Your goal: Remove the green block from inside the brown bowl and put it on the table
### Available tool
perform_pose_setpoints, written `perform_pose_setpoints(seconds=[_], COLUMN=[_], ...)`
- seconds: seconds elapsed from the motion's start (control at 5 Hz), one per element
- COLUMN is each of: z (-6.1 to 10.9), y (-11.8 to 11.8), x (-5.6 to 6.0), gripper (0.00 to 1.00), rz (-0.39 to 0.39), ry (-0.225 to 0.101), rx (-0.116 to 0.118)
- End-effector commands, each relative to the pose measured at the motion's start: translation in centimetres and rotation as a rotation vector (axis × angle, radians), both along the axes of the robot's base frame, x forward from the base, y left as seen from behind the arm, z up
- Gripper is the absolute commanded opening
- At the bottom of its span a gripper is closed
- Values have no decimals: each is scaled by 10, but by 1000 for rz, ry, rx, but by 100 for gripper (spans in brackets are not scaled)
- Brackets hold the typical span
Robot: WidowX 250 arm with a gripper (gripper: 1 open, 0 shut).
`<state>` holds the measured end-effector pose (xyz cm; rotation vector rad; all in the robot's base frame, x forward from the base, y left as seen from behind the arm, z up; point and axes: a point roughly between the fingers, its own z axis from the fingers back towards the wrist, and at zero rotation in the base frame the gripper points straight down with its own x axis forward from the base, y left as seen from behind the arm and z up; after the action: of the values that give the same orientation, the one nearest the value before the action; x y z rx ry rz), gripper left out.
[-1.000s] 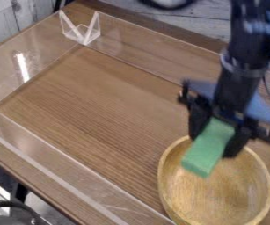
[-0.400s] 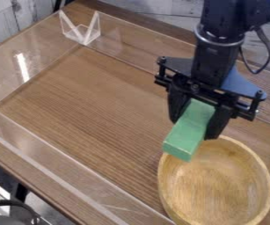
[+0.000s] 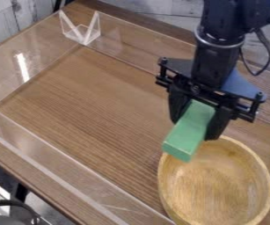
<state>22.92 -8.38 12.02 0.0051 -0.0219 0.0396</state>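
A bright green block [image 3: 187, 134] hangs tilted in the air, its lower end just over the far-left rim of the brown bowl [image 3: 219, 186]. My gripper [image 3: 204, 110] points straight down and is shut on the block's upper end. The bowl is a shallow tan wooden dish at the lower right of the table [image 3: 96, 101], and nothing shows inside it. The black arm [image 3: 222, 35] rises from the gripper toward the top of the view.
Clear acrylic walls [image 3: 32, 154] edge the tabletop on the left and near sides. A clear folded stand [image 3: 81, 28] sits at the far left corner. Bare wood stretches left of the bowl.
The gripper has lifted the green block up out of the bowl and carried it leftward to the bowl's left rim. Over the last half second it has stayed still.
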Motion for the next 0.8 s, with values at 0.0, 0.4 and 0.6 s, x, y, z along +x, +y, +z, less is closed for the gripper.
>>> perform_pose_setpoints(seconds=[0.0, 0.4, 0.6], z=[13, 15, 18], y=[1, 7, 13], x=[3, 3, 3], gripper=[0, 0, 0], rz=[-8, -7, 3], ry=[-59, -71, -80], rx=[-18, -20, -21])
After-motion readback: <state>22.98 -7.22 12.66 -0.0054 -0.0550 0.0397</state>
